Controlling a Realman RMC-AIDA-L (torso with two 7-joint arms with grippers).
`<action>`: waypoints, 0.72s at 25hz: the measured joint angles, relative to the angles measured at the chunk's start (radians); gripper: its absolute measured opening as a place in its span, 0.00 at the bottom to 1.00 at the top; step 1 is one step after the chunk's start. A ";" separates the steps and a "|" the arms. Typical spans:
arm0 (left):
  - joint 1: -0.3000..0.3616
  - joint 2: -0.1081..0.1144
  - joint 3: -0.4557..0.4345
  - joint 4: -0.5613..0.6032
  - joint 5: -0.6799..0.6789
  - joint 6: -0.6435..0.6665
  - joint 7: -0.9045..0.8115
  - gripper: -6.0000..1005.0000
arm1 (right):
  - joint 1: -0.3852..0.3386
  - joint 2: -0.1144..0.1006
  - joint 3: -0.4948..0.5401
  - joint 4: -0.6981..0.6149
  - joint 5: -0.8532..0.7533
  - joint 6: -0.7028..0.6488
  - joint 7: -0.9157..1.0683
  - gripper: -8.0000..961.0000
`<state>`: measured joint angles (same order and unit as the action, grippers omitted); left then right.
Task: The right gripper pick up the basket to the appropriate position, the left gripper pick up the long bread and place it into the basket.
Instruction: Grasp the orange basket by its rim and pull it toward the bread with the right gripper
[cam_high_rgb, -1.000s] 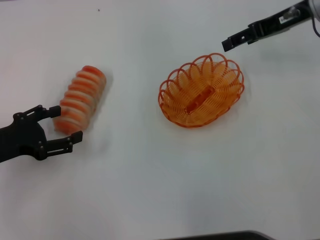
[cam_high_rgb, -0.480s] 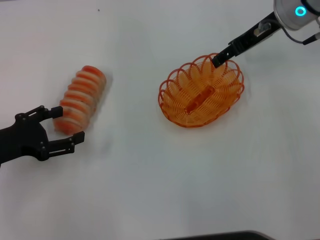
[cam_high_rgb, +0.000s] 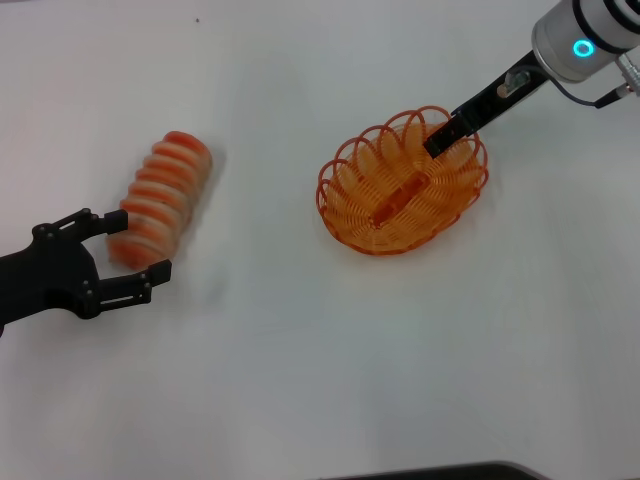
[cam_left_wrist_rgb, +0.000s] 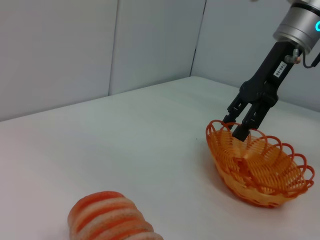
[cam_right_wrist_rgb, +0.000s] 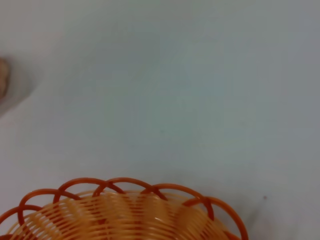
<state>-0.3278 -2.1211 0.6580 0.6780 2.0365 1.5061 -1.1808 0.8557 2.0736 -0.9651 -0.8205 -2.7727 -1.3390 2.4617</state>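
Note:
The long bread (cam_high_rgb: 162, 192), orange-red with cream stripes, lies on the white table at the left; its end shows in the left wrist view (cam_left_wrist_rgb: 111, 221). My left gripper (cam_high_rgb: 142, 245) is open, its fingers on either side of the bread's near end, not closed on it. The orange wire basket (cam_high_rgb: 402, 192) stands right of centre, empty, and also shows in the left wrist view (cam_left_wrist_rgb: 260, 167) and the right wrist view (cam_right_wrist_rgb: 125, 212). My right gripper (cam_high_rgb: 438, 140) is low at the basket's far rim, open, one finger inside the rim and one outside (cam_left_wrist_rgb: 240, 125).
The white table (cam_high_rgb: 300, 360) carries nothing else. Grey walls (cam_left_wrist_rgb: 100, 45) stand behind it. A dark edge (cam_high_rgb: 440, 472) runs along the front of the table.
My right gripper has come in from the back right and lowered onto the basket's far rim. My left gripper has edged slightly toward the bread. Basket and bread have not moved.

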 joint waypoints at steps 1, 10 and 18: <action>0.000 0.000 0.000 0.000 0.000 0.000 0.000 0.90 | 0.001 -0.001 -0.006 0.000 0.000 0.000 0.000 0.90; -0.003 -0.002 -0.019 0.005 -0.002 -0.001 0.000 0.90 | 0.001 0.007 -0.044 -0.015 -0.039 0.022 0.000 0.69; -0.007 -0.002 -0.024 0.007 -0.003 0.000 0.002 0.90 | 0.003 0.009 -0.044 -0.013 -0.040 0.028 -0.005 0.31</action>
<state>-0.3351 -2.1231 0.6335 0.6853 2.0339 1.5062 -1.1790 0.8584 2.0823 -1.0094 -0.8337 -2.8126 -1.3114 2.4570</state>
